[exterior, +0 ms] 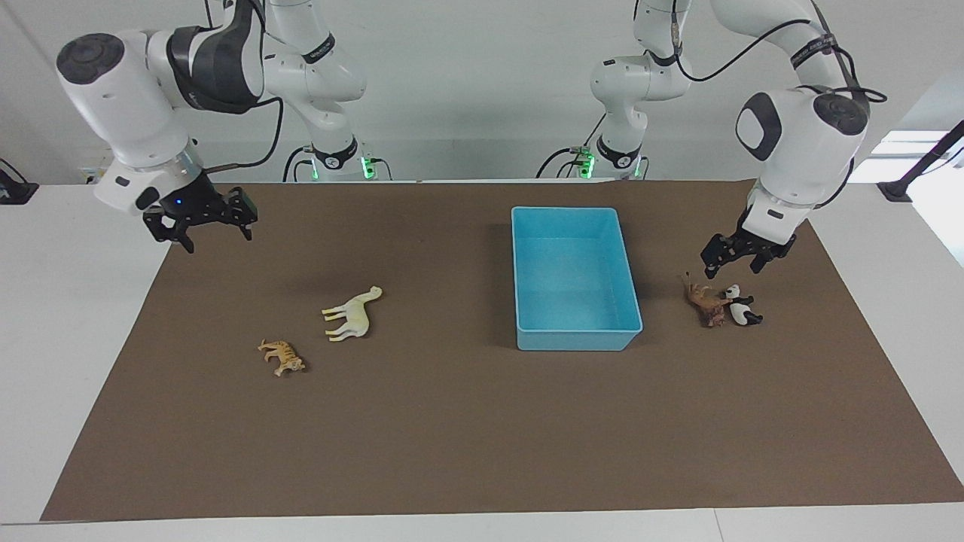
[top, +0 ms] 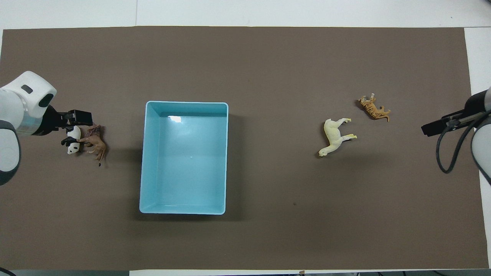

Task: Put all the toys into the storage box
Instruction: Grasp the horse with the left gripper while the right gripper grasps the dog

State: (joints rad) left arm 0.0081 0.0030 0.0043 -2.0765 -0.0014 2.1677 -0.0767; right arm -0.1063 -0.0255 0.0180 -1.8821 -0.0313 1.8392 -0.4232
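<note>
Left end effector (exterior: 736, 257) hung open, empty, over panda (exterior: 741, 304) at right of the facing view; right end effector (exterior: 202, 218) waited open. Panda looked light, rigid, slick; grip its torso.

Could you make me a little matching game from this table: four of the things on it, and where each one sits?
Things:
1. panda
2. tiger
3. cream horse
4. storage box

Places:
A. lying on the mat between the tiger and the box
B. touching the brown lion, under the left gripper
C. mid-table, nothing inside
D. farthest from the robots, toward the right arm's end

Pairs: 1-B, 2-D, 3-A, 4-C
</note>
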